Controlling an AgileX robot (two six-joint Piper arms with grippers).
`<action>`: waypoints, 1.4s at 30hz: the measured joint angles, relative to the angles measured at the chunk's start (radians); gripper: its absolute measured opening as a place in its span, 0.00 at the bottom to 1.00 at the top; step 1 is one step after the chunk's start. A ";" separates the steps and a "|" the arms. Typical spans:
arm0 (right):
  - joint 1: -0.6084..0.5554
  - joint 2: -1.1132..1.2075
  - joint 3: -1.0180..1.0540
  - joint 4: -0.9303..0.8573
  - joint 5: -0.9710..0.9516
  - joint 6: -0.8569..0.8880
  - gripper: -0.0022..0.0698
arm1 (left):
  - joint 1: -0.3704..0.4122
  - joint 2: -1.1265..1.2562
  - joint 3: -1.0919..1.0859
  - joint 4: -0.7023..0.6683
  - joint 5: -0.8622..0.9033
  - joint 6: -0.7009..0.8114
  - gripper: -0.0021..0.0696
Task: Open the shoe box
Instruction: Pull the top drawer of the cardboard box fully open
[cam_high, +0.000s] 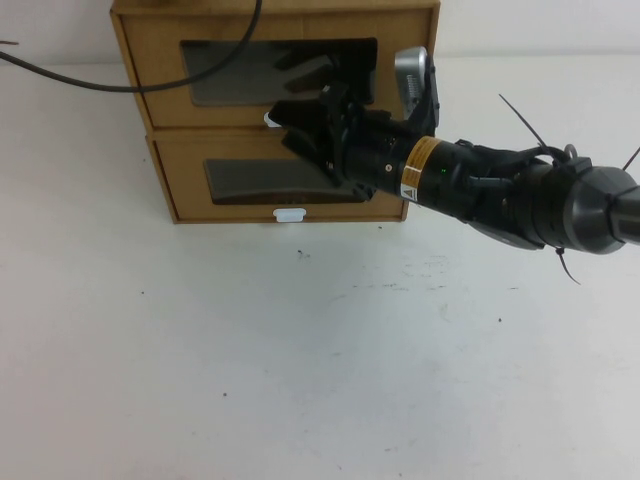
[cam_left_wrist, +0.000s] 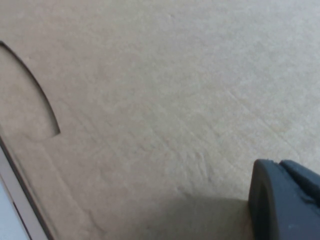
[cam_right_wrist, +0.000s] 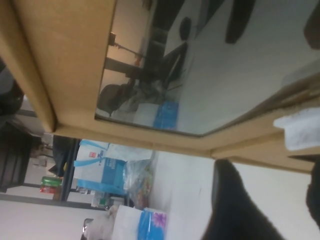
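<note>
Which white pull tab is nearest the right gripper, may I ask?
The upper box's tab, at the right gripper's open jaws, unlike the lower tab; left gripper faces cardboard.

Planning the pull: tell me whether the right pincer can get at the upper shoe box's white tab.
Probably yes: the right pincer stands open right at the white tab, nothing between. The left pincer sits close to cardboard.

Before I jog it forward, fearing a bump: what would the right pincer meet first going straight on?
Likely the upper shoe box, by its white tab; the open right pincer is close to it, depth unclear. The left pincer sits near plain cardboard.
</note>
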 joint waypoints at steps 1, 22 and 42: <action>0.000 0.000 -0.002 -0.003 0.007 0.000 0.45 | 0.000 0.000 0.000 0.000 0.000 0.000 0.02; 0.000 0.000 -0.004 0.031 0.101 0.000 0.43 | -0.001 0.000 0.000 0.004 0.000 0.000 0.02; 0.034 0.072 -0.086 0.066 0.108 0.000 0.38 | -0.001 0.006 -0.002 0.000 0.000 0.000 0.02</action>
